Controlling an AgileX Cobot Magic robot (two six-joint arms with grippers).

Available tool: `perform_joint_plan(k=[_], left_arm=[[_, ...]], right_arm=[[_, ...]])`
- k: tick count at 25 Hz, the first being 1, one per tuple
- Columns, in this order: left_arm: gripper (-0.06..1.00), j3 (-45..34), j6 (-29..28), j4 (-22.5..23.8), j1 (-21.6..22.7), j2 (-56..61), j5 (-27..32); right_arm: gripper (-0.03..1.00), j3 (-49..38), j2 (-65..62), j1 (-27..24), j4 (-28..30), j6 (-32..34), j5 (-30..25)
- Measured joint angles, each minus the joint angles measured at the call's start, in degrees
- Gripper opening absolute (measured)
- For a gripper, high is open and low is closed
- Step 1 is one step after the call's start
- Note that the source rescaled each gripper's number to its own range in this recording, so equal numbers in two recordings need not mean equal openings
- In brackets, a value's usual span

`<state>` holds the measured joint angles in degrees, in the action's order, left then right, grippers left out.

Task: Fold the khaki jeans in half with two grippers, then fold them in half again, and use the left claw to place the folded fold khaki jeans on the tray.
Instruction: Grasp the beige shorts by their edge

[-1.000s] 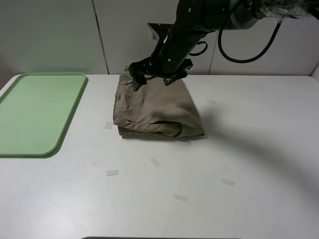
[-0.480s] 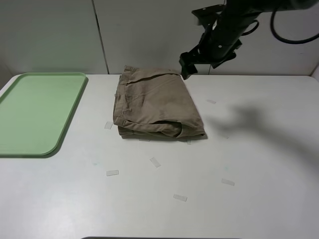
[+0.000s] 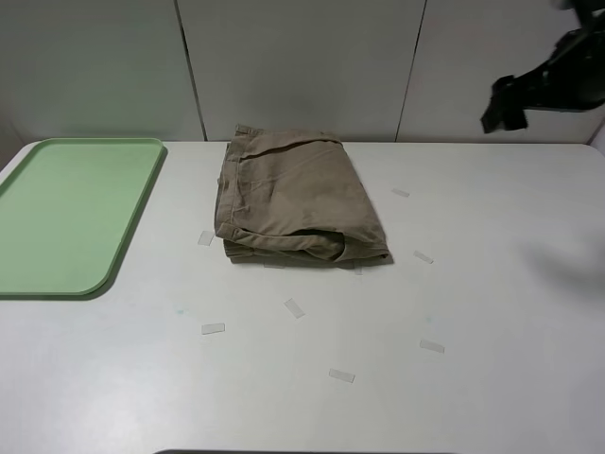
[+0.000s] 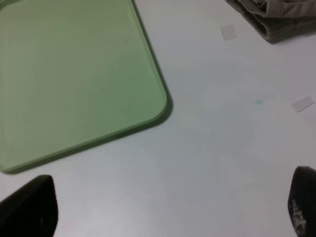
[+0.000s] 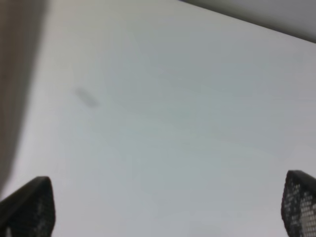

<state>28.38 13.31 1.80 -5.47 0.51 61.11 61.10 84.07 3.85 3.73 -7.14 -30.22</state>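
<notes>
Fingers of the left gripper stand wide apart, holding nothing, above bare table by the tray corner — the right gripper likewise spread and unladen, high at the right — while the folded khaki jeans lie mid-table, apart from the tray.

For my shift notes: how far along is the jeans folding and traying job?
Done: the folded khaki cotton jeans lie as a compact stacked bundle on the white table. In hand: nothing; the left pincer and right pincer are both open and empty. Left: the left pincer must grasp the bundle and set it on the pale green plastic tray, which holds nothing yet.
</notes>
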Motion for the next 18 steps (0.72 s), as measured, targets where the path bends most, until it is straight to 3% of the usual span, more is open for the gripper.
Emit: perform_joint_plan(k=[8,18], left_arm=[[0.93,0.0,0.0,0.0,0.0,0.0,0.0],[0.93,0.0,0.0,0.0,0.0,0.0,0.0]], right_arm=[[1.0,-10.3,-21.62,-11.64,-1.11,-2.09,-1.43],[1.0,-14.93,-43.95,-12.27,-4.9,-3.51,-8.98]])
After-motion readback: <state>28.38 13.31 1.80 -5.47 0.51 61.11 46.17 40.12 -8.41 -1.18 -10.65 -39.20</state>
